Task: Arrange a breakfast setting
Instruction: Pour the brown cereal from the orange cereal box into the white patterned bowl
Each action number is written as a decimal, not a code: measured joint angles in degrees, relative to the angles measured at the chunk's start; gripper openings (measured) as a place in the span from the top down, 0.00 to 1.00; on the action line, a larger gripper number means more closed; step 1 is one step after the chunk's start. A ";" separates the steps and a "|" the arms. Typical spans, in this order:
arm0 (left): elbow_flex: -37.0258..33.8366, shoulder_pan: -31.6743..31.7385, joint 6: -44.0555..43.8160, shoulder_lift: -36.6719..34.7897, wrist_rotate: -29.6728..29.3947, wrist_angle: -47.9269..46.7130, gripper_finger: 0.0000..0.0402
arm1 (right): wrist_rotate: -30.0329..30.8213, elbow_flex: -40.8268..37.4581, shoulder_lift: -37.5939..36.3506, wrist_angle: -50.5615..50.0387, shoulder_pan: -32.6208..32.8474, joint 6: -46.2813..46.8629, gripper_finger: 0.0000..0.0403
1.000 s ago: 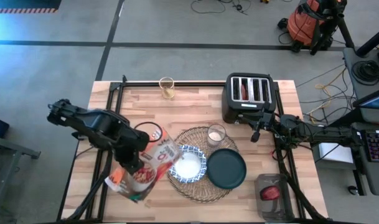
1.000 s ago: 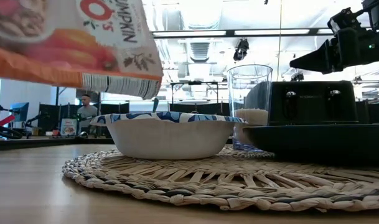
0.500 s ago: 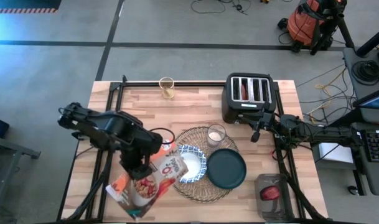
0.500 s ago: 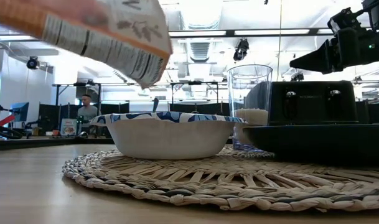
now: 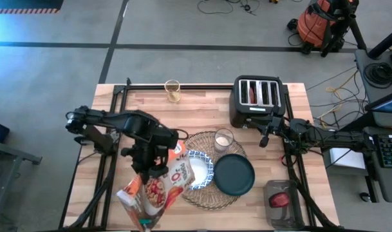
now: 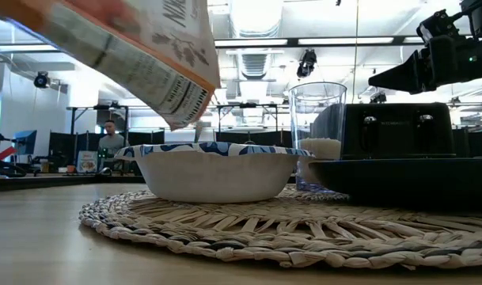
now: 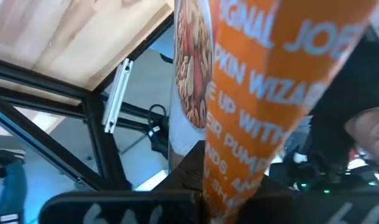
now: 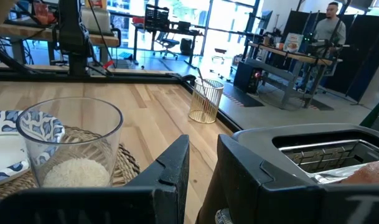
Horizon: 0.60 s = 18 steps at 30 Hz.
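My left gripper [image 5: 148, 166] is shut on the orange-brown cereal bag [image 5: 156, 192], which hangs tilted in the air left of the blue-and-white bowl [image 5: 197, 171]. In the low view the bag's lower corner [image 6: 182, 119] points down just above the bowl's left rim [image 6: 146, 150]. The bowl, the dark teal plate [image 5: 234, 174] and a clear glass [image 5: 223, 139] holding something white stand on the woven placemat [image 5: 212, 196]. My right gripper [image 5: 265, 136] waits beside the toaster [image 5: 257, 100], slightly open and holding nothing. My left gripper pinches the cereal bag [image 7: 221, 184] between its two fingers, coming from the table's left side and slanting down. In the high view the hold is on the bag's left edge [image 5: 152, 175]. The bag is lifted clear and tilted, one end low toward the bowl.
A second glass [image 5: 172, 91] stands at the table's far edge. A clear container with something red [image 5: 280, 200] sits at the near right corner. Bare wood lies left of the placemat [image 5: 105, 167]. The table's black frame rails [image 5: 112, 103] run along its sides.
My left gripper has gone toward the table's right edge, closer to the bowl, and has rolled. The cereal bag has tipped with it: its end by the bowl has sunk toward the bowl's left rim while its other end has swung toward the near edge.
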 joint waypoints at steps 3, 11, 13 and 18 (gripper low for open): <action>-0.02 1.52 -0.59 0.33 2.79 -0.02 1.00 | 0.00 0.00 0.00 0.00 -0.01 0.00 0.82; -0.10 5.69 -3.20 1.45 7.84 -0.02 1.00 | -0.02 0.00 0.00 0.00 0.00 0.00 0.82; -0.10 6.81 -3.20 1.53 7.92 0.02 1.00 | -0.02 0.00 0.00 0.00 0.00 0.00 0.82; -0.10 8.80 -3.22 1.57 8.95 0.01 1.00 | -0.02 0.00 0.00 0.00 -0.01 0.00 0.82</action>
